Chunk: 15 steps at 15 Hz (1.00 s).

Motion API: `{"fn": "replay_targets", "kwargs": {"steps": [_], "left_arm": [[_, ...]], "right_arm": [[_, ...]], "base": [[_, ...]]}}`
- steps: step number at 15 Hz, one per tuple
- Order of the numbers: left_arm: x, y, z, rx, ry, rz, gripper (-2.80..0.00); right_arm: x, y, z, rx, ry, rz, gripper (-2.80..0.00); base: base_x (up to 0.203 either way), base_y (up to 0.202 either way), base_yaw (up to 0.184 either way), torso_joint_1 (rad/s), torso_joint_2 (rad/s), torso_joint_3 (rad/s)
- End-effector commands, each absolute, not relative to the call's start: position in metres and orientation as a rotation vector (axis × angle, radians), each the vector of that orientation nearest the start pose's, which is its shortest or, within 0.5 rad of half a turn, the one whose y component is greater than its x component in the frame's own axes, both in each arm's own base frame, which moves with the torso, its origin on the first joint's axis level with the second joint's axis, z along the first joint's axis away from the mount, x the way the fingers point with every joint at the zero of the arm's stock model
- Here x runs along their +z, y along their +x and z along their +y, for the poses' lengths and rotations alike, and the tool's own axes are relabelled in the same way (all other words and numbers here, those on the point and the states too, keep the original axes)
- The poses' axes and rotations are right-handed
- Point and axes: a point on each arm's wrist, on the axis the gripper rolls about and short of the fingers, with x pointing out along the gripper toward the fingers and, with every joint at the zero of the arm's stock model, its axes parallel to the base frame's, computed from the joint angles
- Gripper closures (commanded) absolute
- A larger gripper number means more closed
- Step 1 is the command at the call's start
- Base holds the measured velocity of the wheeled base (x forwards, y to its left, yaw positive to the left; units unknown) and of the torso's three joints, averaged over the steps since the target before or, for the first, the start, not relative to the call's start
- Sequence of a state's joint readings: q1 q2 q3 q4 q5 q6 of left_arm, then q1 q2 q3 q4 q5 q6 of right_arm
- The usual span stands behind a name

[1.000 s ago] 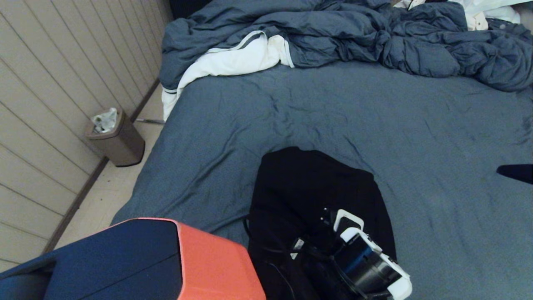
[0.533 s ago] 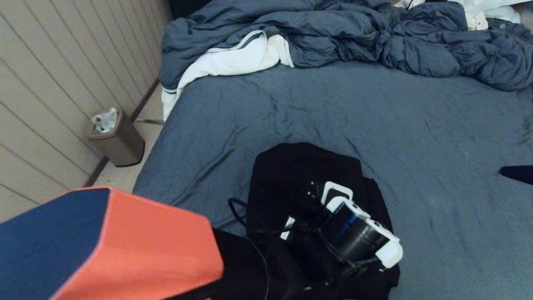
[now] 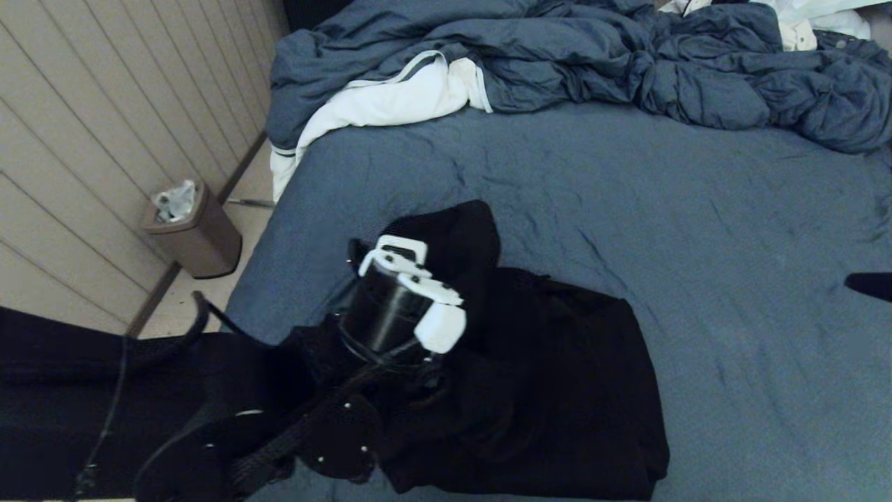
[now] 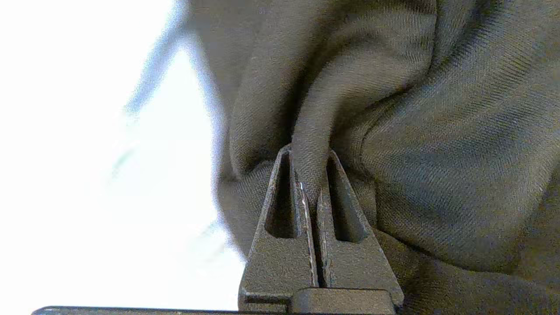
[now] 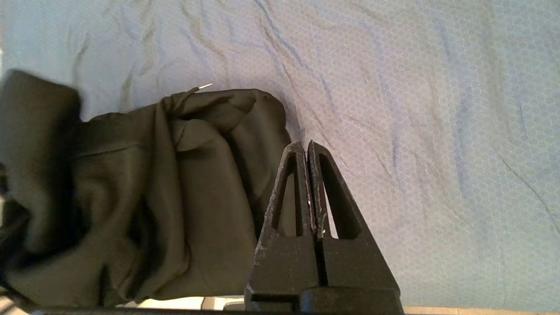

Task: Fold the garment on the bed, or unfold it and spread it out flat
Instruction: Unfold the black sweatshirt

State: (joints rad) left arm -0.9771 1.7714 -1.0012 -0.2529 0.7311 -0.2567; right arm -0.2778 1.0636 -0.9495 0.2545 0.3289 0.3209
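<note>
The garment [image 3: 557, 390], a black hoodie, lies crumpled at the near edge of the bed [image 3: 662, 202]. My left gripper [image 4: 309, 153] is shut on a fold of the hoodie's fabric [image 4: 315, 127]. In the head view its white and black wrist [image 3: 401, 307] stands over the hoodie's left part, and a raised black fold [image 3: 456, 237] rises beyond it. My right gripper [image 5: 305, 144] is shut with nothing in it. It hangs over bare sheet, beside the hoodie's edge [image 5: 144, 183]. Its dark tip [image 3: 867, 284] shows at the right edge of the head view.
A rumpled blue-grey duvet [image 3: 627, 56] fills the far side of the bed. A white cloth with grey stripes [image 3: 390, 104] hangs over the far left corner. On the floor to the left, a brown bin [image 3: 195, 233] stands against the panelled wall.
My left gripper has shut on the hoodie and swung left and away from me, dragging a fold up with it. The orange and blue arm cover has left the view.
</note>
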Motion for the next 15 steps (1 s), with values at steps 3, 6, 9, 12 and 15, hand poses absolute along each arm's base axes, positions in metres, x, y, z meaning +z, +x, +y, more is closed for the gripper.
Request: {"fn": "replay_targets", "kwargs": {"steps": [3, 6, 9, 12, 15], "left_arm": [[0.174, 0.198, -0.199, -0.073, 0.048, 0.317, 0.00], [0.161, 0.210, -0.181, -0.039, -0.023, 0.301, 0.00], [0.147, 0.207, -0.168, 0.001, -0.099, 0.326, 0.00], [0.127, 0.204, -0.164, 0.018, -0.125, 0.370, 0.00], [0.126, 0.203, -0.164, 0.011, -0.140, 0.363, -2.80]], "right_arm": [[0.280, 0.123, -0.026, 0.004, 0.428, 0.353, 0.00], [0.282, 0.118, -0.022, 0.026, 0.420, 0.344, 0.00], [0.282, 0.116, -0.022, 0.026, 0.417, 0.337, 0.00], [0.282, 0.117, -0.019, 0.050, 0.414, 0.345, 0.00], [0.281, 0.117, -0.019, 0.054, 0.415, 0.351, 0.00]], "base": [[0.000, 0.000, 0.000, 0.000, 0.00, 0.000], [0.000, 0.000, 0.000, 0.000, 0.00, 0.000], [0.000, 0.000, 0.000, 0.000, 0.00, 0.000], [0.000, 0.000, 0.000, 0.000, 0.00, 0.000], [0.000, 0.000, 0.000, 0.000, 0.00, 0.000]]}}
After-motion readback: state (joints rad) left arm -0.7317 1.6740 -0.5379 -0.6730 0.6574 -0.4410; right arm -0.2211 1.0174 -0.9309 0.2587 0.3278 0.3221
